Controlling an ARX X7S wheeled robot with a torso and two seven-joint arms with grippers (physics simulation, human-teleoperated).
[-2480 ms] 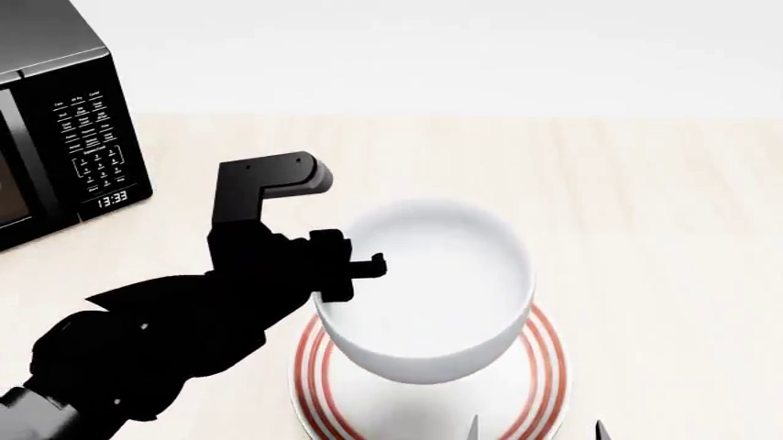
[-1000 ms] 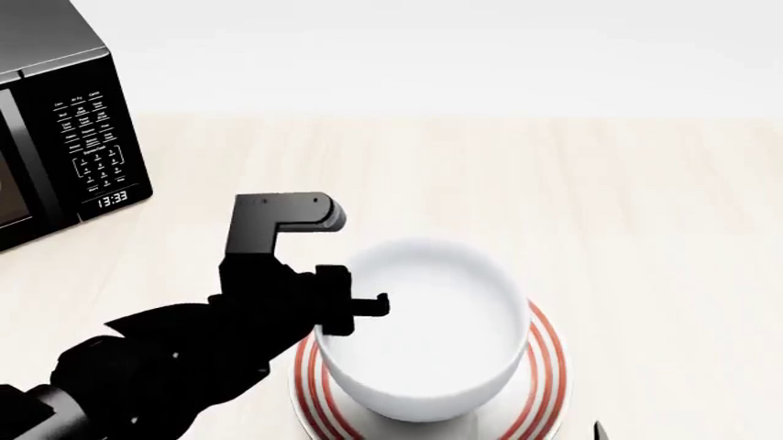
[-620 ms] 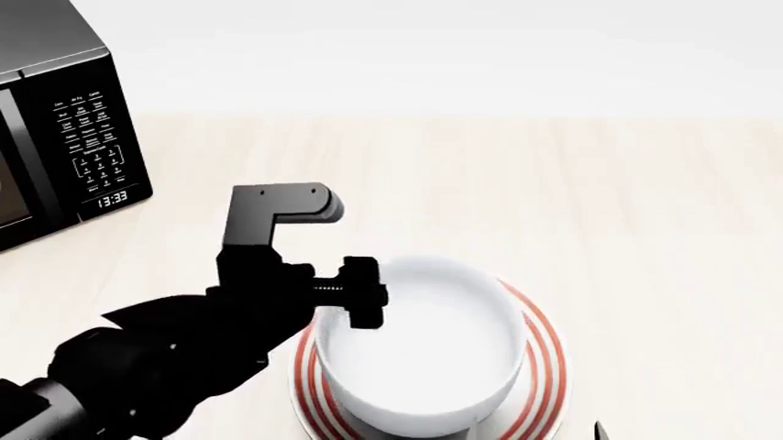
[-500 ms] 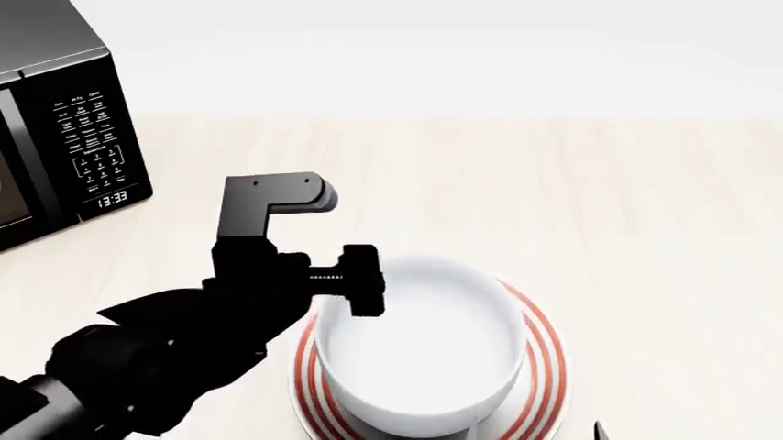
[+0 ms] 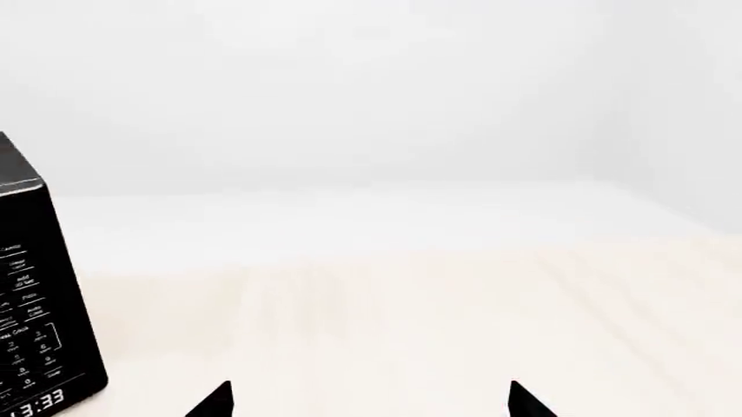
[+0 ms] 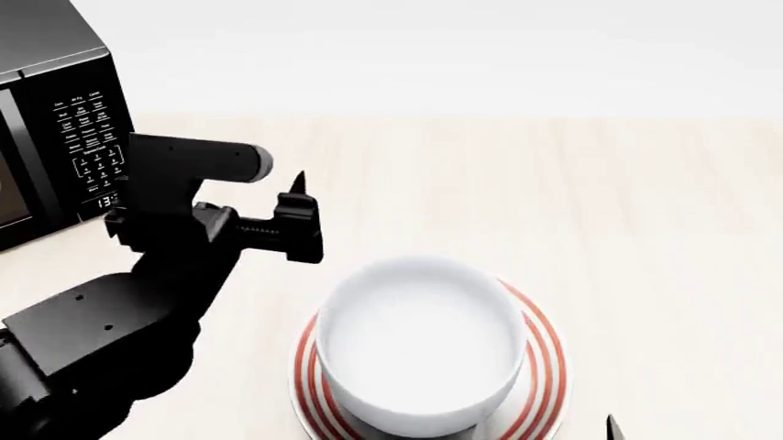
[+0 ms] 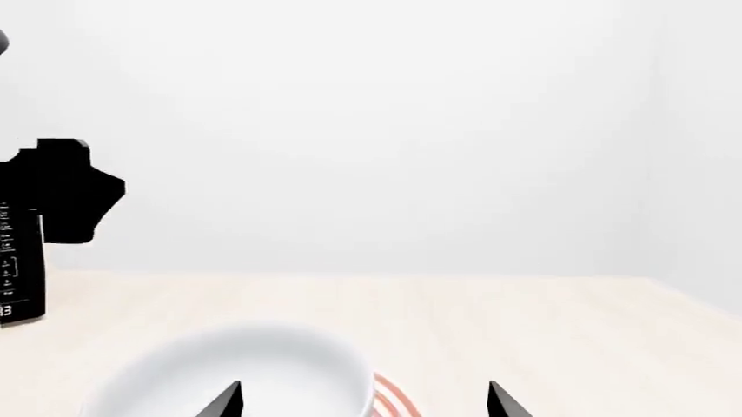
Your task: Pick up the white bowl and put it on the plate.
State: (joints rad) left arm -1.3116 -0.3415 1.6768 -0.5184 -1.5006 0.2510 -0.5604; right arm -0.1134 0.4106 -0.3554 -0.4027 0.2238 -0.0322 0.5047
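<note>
The white bowl point(image 6: 423, 344) sits upright on the plate point(image 6: 549, 356), whose red rings show around the bowl's base. My left gripper point(image 6: 300, 225) is open and empty. It hovers up and to the left of the bowl, apart from its rim. In the left wrist view its gripper point(image 5: 368, 404) shows two spread tips over bare table. My right gripper point(image 7: 365, 404) is open, low at the near side of the bowl point(image 7: 238, 369) and plate point(image 7: 394, 402). Only the two fingertips of it show in the head view.
A black microwave point(image 6: 55, 137) stands at the far left of the light wooden table point(image 6: 612, 202), close behind my left arm. It also shows in the wrist views as the microwave point(image 5: 35, 330) and the microwave point(image 7: 17, 278). A white wall rises beyond the table.
The bowl came down onto the plate. My left gripper then let go of its rim, opened, and pulled up and left toward the microwave.
</note>
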